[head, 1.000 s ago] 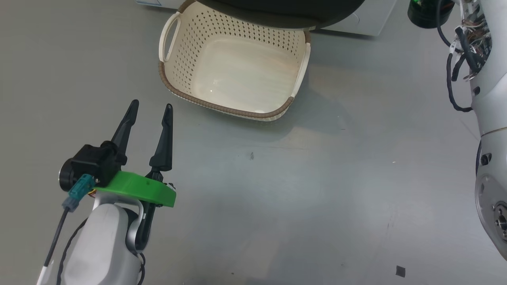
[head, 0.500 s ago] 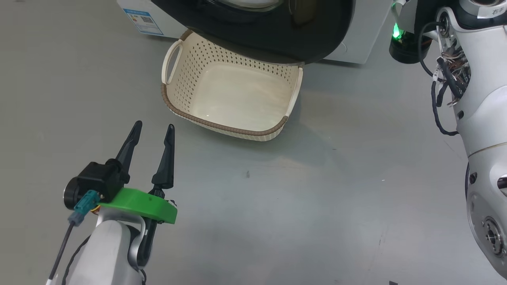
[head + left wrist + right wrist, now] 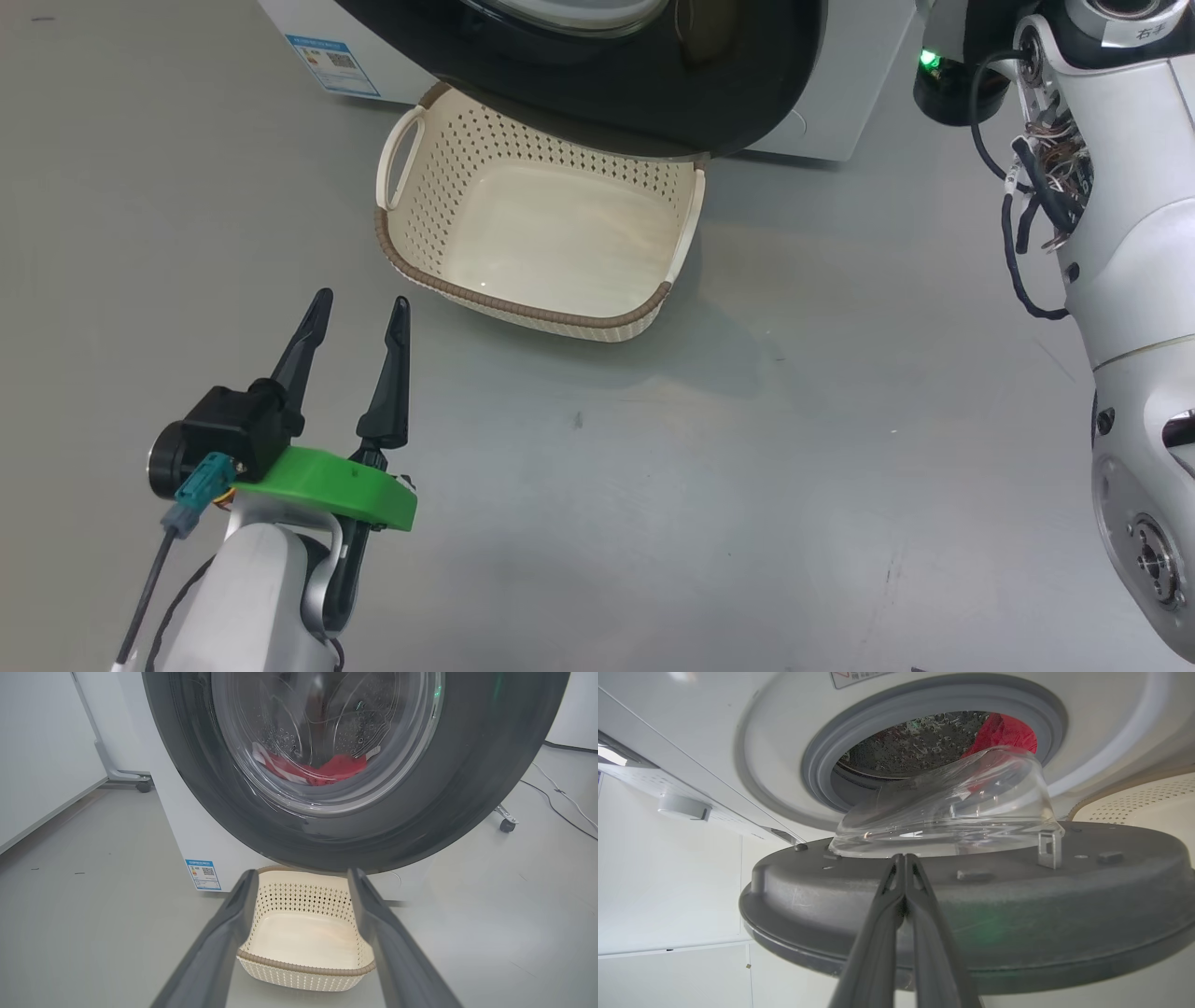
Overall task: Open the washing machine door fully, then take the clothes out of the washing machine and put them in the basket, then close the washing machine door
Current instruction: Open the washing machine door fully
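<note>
The inner rim of the washing machine door (image 3: 971, 914) is touched by the pressed-together right claw (image 3: 904, 858); the left claw (image 3: 362, 299) is held spread. Contact could be lost by slipping on smooth plastic.

The left gripper (image 3: 361, 299) has two long, black, tapering fingers (image 3: 389, 373) set on a bright green plate (image 3: 327, 478). Beside them is a black, round-ended motor housing (image 3: 219, 434), and a teal plug (image 3: 199, 479) feeds a thin grey cable (image 3: 145, 597). The forearm (image 3: 252, 597) is a smooth, pale grey shell. The right arm (image 3: 1134, 280) has glossy white shells, a bared bundle of coloured wires (image 3: 1060, 159), black cables (image 3: 1041, 182), a green light (image 3: 927, 59), a small label (image 3: 1150, 32) with dark characters, and a round joint cap (image 3: 1153, 560) ringed with screws. The right gripper (image 3: 904, 857) is matt dark grey.
</note>
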